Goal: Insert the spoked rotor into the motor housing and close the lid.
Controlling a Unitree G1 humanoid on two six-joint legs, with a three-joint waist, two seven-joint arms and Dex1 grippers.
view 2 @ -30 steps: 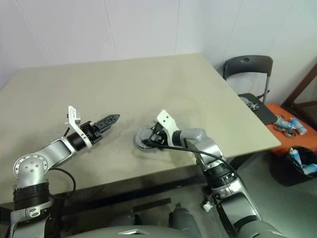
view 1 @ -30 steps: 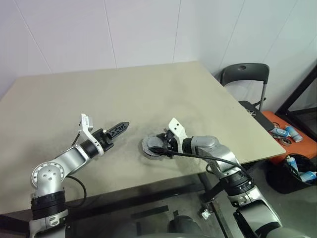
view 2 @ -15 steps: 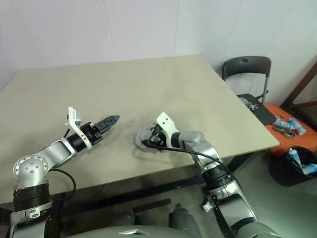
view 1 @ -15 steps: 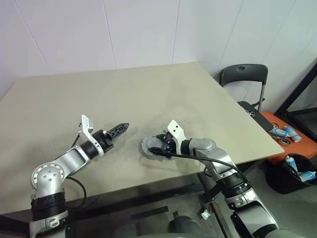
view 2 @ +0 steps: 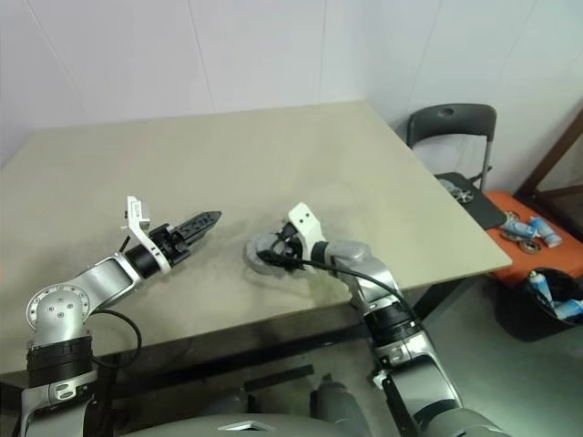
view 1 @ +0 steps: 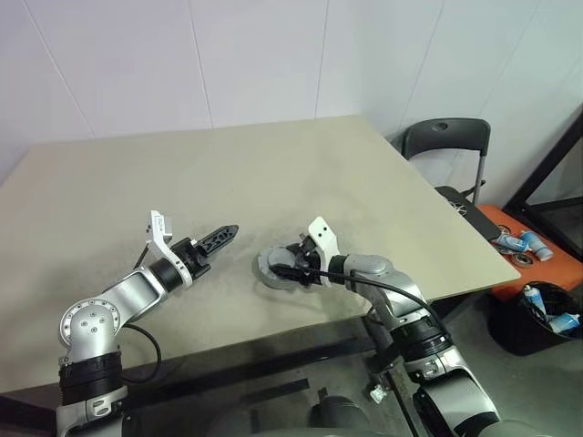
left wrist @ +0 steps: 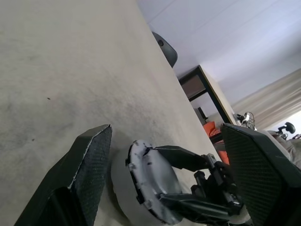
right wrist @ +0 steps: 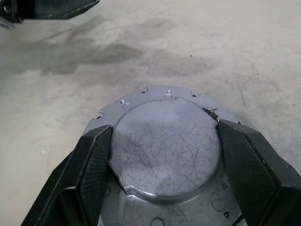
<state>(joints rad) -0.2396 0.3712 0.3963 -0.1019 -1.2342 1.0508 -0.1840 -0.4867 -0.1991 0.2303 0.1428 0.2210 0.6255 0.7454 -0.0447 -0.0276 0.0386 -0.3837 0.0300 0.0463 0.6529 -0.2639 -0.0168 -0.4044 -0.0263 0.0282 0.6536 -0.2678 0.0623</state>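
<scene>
The right gripper (view 1: 284, 271) has its fingers closed on the lid (right wrist: 165, 157), which sits near the front edge of the desk (view 1: 273, 173); this looks like the lid-closing step. The left gripper (view 1: 219, 238) waits just beside it, fingers wide and holding nothing. Next the lid probably needs pressing flat.

The lid (right wrist: 167, 146) is grey-silver, its raised centre crossed with fine scratches and its notched rim dotted with small holes. The table (view 1: 273, 173) beneath it is matte beige with faint darker smudges beyond the lid. Both grippers' fingers (right wrist: 89, 165) are black with a fine cross-hatched texture. Right of the table stand a black chair (view 1: 446, 137) and an orange surface (view 1: 547, 264).
</scene>
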